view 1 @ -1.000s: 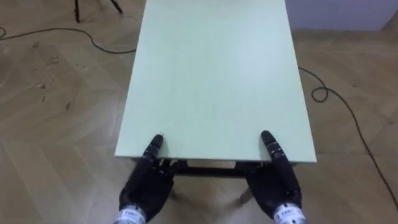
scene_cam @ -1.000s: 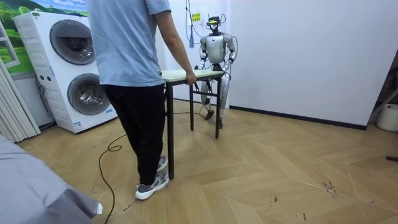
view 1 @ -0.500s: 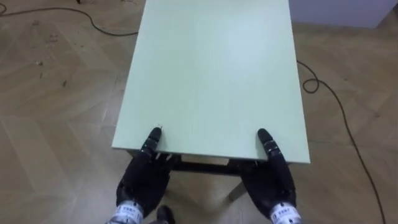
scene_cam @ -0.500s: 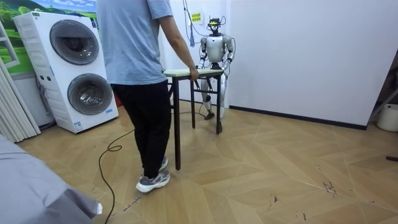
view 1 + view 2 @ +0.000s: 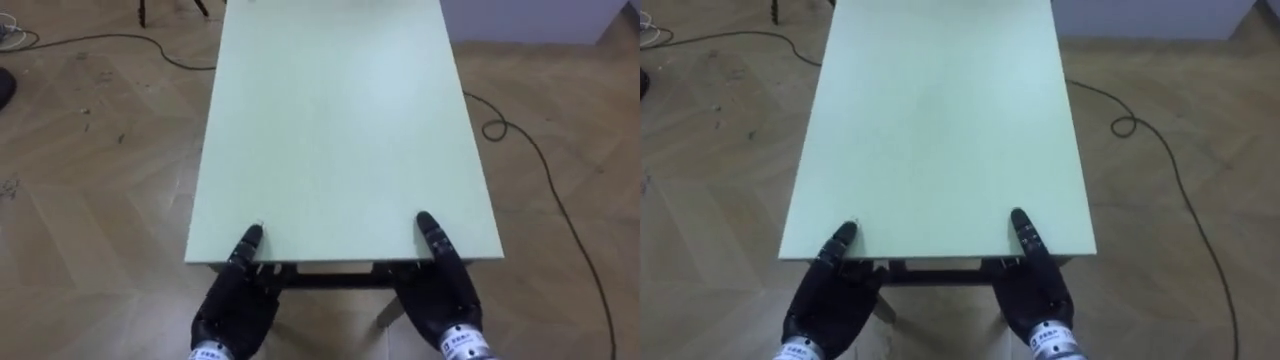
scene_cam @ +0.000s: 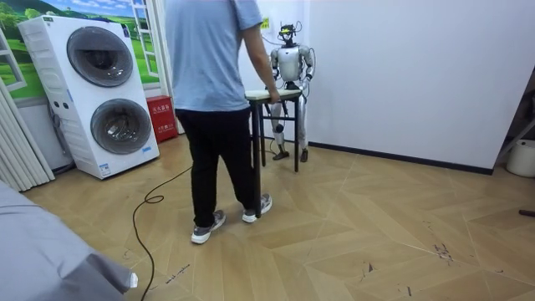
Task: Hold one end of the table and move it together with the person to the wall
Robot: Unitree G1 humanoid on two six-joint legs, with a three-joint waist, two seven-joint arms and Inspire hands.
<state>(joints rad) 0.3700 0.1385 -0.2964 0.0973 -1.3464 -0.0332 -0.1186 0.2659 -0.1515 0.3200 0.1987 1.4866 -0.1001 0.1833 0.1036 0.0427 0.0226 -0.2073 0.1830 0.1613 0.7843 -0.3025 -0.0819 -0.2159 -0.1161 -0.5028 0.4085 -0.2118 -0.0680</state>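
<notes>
The pale green table [image 5: 330,130] stretches away from me, its near short edge just before my body. My left hand [image 5: 235,300] grips that edge near the left corner, thumb on top and fingers underneath. My right hand [image 5: 440,295] holds it the same way near the right corner. In the room view, a person [image 6: 219,100] in a light blue shirt stands at the far end of the table [image 6: 272,94], a hand on its top. I stand at the other end, close to the white wall.
A dark cable [image 5: 530,160] loops over the wood floor right of the table, and another cable [image 5: 100,42] runs at the far left. Stacked washing machines [image 6: 96,92] stand at the room view's left. A cable [image 6: 155,201] lies by the person's feet.
The person has stepped towards the room view's right, and the table's near end has moved with them towards me and the wall. Both my hands keep their hold on the edge.
</notes>
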